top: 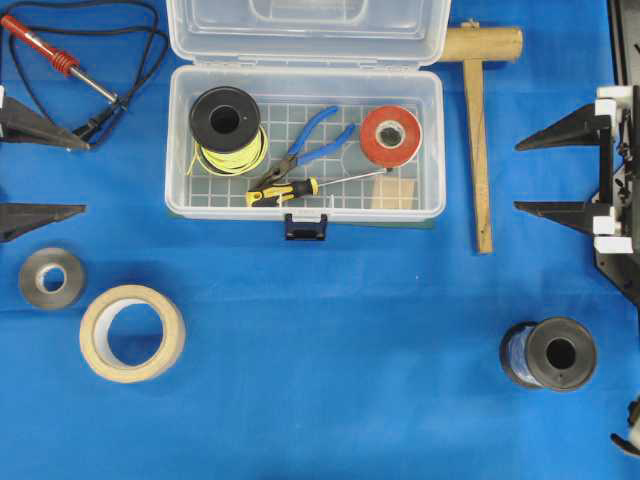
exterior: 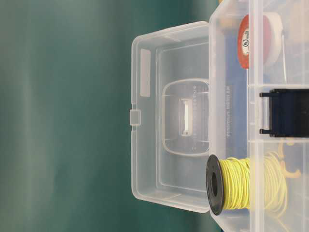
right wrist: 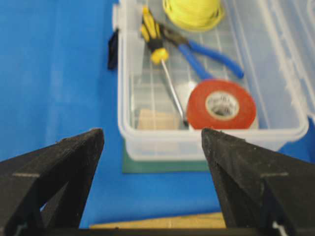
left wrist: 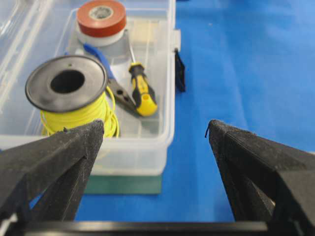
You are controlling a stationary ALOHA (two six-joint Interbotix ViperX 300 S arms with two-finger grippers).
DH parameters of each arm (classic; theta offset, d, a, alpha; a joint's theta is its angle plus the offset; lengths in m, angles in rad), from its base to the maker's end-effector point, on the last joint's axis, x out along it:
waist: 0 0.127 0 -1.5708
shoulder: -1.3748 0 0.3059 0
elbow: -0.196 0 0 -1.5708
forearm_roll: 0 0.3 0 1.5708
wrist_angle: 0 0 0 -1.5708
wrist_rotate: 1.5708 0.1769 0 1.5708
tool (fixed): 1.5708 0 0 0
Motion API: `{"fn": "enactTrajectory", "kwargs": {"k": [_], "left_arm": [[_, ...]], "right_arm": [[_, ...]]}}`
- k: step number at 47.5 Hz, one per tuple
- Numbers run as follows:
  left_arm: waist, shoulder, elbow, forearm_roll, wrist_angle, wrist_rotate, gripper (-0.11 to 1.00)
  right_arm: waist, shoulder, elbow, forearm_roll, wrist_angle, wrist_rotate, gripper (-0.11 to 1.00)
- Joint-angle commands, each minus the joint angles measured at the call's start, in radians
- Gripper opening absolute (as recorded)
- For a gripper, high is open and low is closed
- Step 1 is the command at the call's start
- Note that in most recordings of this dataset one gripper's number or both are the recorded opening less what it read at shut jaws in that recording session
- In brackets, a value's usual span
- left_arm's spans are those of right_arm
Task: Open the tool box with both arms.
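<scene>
Tool box [top: 305, 150] sits at the back middle of the table [top: 330, 380], lid [top: 308, 30] swung fully back, black latch [top: 306, 227] hanging loose at the front edge. Judged: task looks done.

Left gripper [top: 40, 168] at the left edge, jaws spread wide, holding nothing. Right gripper [top: 560, 172] at the right edge, likewise wide and empty. Both well apart from the box.

Inside: yellow wire spool [top: 227, 130], blue pliers [top: 305, 145], screwdriver [top: 285, 191], red tape roll [top: 391, 136].

Risks (judgement): the lid only rests on its hinge; a knock from either arm could tip it shut. The soldering iron [top: 60, 60] cable lies just beside the left gripper's upper finger and could snag. The wooden mallet [top: 478, 120] lies between box and right gripper.

Surface: blue cloth, lightly creased; green pad under the box. Backdrop plain dark green.
</scene>
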Motion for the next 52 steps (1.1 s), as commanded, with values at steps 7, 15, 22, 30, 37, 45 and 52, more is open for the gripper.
{"fn": "enactTrajectory", "kwargs": {"k": [7,15,22,30,37,45,52], "left_arm": [[-0.002,0.0,0.005,-0.003,-0.006,0.0,0.9],[-0.002,0.0,0.006,-0.003,-0.006,0.0,0.9],[-0.002,0.0,0.011,-0.003,-0.006,0.0,0.9],[-0.002,-0.002,0.012,-0.003,-0.006,0.0,0.9],[-0.002,-0.008,0.014,-0.003,-0.002,0.0,0.9],[-0.002,-0.02,0.014,-0.003,0.002,0.0,0.9],[-0.002,-0.023,0.017,-0.003,0.002,0.0,0.9]], "right_arm": [[0.0,0.008,-0.005,0.003,-0.023,0.003,0.81],[-0.002,0.009,-0.005,0.0,-0.021,0.003,0.8],[-0.002,0.008,-0.005,0.0,-0.023,0.003,0.8],[0.0,0.008,-0.006,0.0,-0.023,0.003,0.8],[-0.002,0.008,-0.006,0.0,-0.023,0.003,0.8],[0.0,0.006,-0.006,-0.002,-0.023,0.003,0.8],[0.0,0.006,-0.006,0.0,-0.023,0.003,0.8]]}}
